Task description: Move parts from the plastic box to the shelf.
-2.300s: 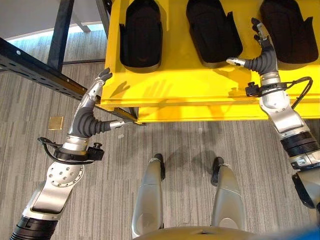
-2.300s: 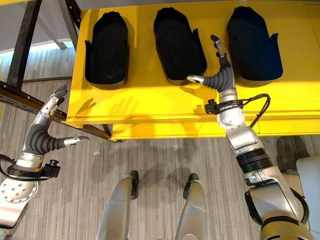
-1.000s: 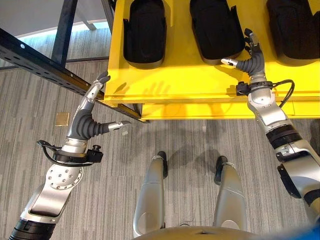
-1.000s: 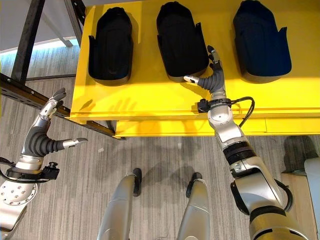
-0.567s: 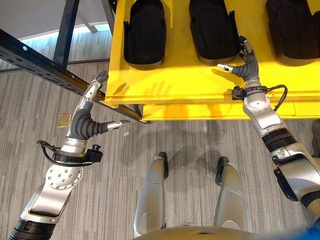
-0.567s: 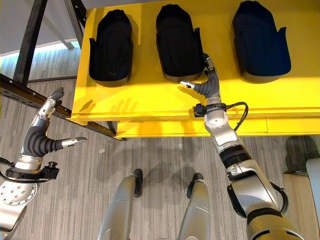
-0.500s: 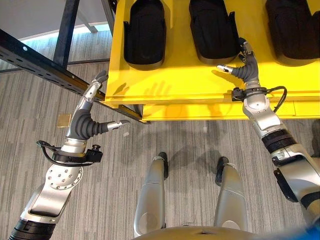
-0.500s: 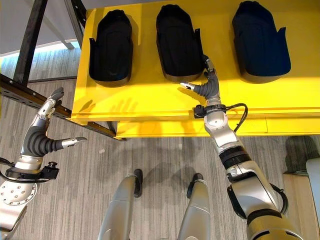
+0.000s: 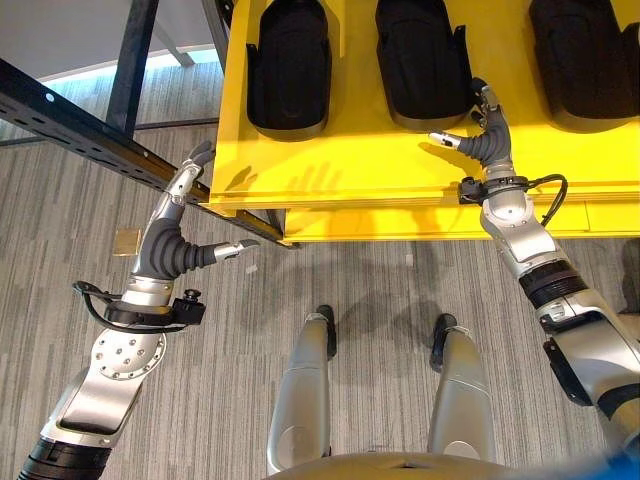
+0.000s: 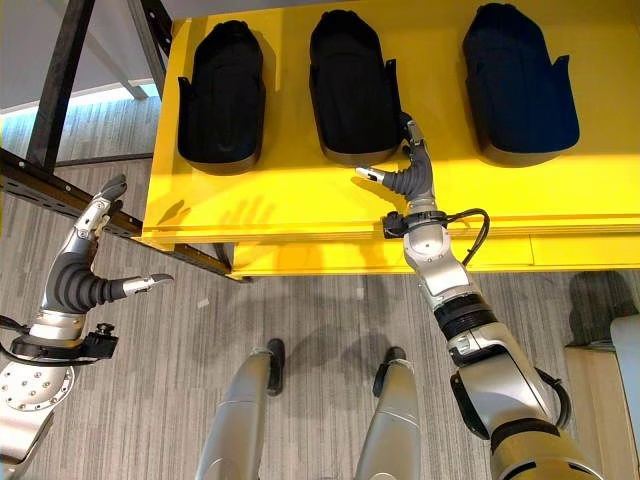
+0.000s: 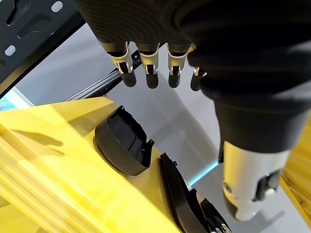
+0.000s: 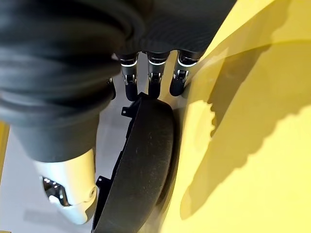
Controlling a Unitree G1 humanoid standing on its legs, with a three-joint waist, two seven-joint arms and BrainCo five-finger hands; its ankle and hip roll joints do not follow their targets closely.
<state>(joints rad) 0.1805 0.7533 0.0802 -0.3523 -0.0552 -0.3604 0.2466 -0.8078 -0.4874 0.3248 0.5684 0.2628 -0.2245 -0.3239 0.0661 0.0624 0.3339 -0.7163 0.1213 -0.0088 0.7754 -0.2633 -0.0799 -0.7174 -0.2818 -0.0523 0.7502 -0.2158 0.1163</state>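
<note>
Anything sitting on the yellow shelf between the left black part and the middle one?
No. In the left eye view the strip of yellow shelf between the left black part and the middle black part is bare.

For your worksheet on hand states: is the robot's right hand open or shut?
Open: the right hand has straight fingers beside the middle black part, thumb spread, holding nothing.

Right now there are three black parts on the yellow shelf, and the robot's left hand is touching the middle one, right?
Nearly: the right hand is at the middle black part on the yellow shelf, as the right eye view shows. The left hand hangs open off the shelf's corner.
</note>
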